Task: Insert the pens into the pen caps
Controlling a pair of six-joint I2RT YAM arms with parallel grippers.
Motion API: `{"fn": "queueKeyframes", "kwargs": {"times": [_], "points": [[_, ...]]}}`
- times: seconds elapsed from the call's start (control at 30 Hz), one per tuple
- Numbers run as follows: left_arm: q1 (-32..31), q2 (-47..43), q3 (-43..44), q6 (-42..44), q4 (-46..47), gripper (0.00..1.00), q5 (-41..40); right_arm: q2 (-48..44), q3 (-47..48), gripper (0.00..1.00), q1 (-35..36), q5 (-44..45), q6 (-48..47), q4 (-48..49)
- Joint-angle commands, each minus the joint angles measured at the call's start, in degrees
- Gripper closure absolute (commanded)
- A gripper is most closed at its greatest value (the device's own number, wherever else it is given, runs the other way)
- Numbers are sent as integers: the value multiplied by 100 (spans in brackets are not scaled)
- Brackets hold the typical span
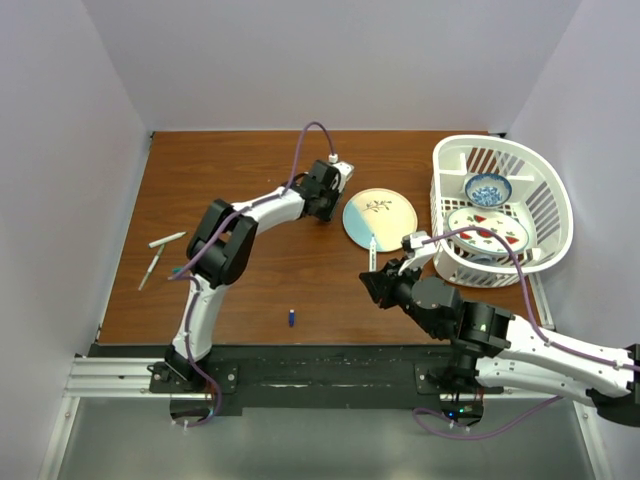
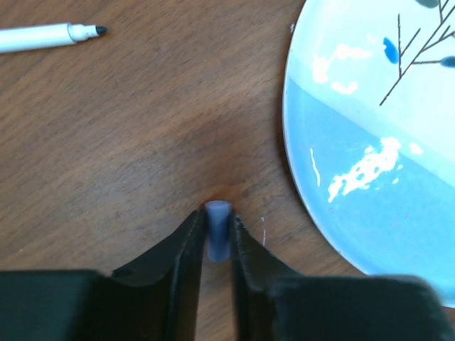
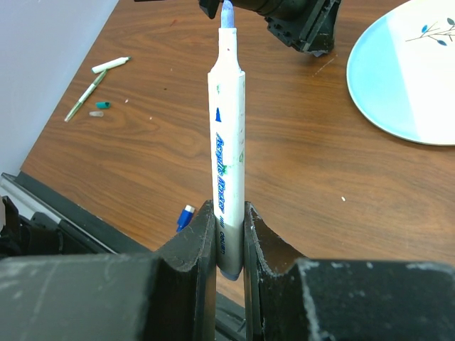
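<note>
My left gripper [image 1: 325, 207] [image 2: 217, 222] is closing on a short dark blue pen cap [image 2: 217, 229], low over the wood just left of the plate. My right gripper [image 1: 382, 280] [image 3: 227, 213] is shut on a white pen [image 1: 372, 252] [image 3: 227, 149] near its back end. The pen's bluish tip [image 3: 227, 14] points toward the left gripper [image 3: 298, 18], and another pen's tip end shows in the left wrist view [image 2: 50, 35]. Two more pens [image 1: 167, 240] [image 1: 150, 270] [image 3: 110, 65] [image 3: 85, 99] lie at the far left beside a green cap [image 1: 178, 270] [image 3: 103, 105]. Another blue cap [image 1: 291, 318] [image 3: 186, 215] lies near the front edge.
A pale blue and cream plate [image 1: 380, 217] [image 2: 370, 142] [image 3: 409, 78] lies mid-table, right of the left gripper. A white basket [image 1: 560, 200] at the right holds a blue bowl [image 1: 488, 188] and a patterned plate [image 1: 488, 230]. White walls enclose the table.
</note>
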Motion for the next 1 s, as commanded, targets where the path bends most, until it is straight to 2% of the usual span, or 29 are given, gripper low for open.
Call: {"fn": "queueKeyframes", "kwargs": {"times": [0.0, 0.03, 0.07, 0.17, 0.27, 0.3, 0.37, 0.4, 0.47, 0.5, 0.7, 0.83, 0.97], "points": [[-151, 221, 82, -47, -456, 84, -119, -110, 134, 100, 4, 181, 53, -24], [-151, 203, 65, -117, -517, 96, -84, -119, 143, 100, -4, 164, 70, -33], [-143, 159, 39, -170, -535, 100, -49, -128, 143, 100, -5, 120, 79, -59], [-142, -253, -373, -635, -334, 100, 406, -145, 99, 100, -4, -99, 176, -25], [-134, -1174, -1409, -1382, 535, 100, 1591, -207, -120, 100, 4, -432, 194, 151], [-108, -1725, -2030, -1827, 1129, 100, 1839, -225, -182, 100, -4, -529, 194, 195], [-99, -2290, -2692, -2243, 1878, 100, 2392, -260, -392, 100, -5, -749, 167, 423], [-107, -2824, -3226, -2611, 2387, 100, 2517, -286, -480, 100, -5, -1011, 167, 555], [-107, -3319, -3721, -2938, 2855, 100, 2745, -295, -787, 100, -13, -1337, 54, 1099], [-107, -3783, -4176, -3279, 3336, 100, 2790, -269, -902, 100, -5, -1704, 10, 1318], [-107, -5279, -5875, -4475, 5569, 100, 2993, 161, -1570, 100, -5, -2472, -210, 3059], [-107, -6010, -6429, -4671, 6266, 100, 2879, 661, -1729, 100, 4, -3043, -334, 4173], [-107, -6695, -7105, -5092, 7188, 100, 2607, 1214, -1782, 100, -5, -3254, -369, 4949]]}}
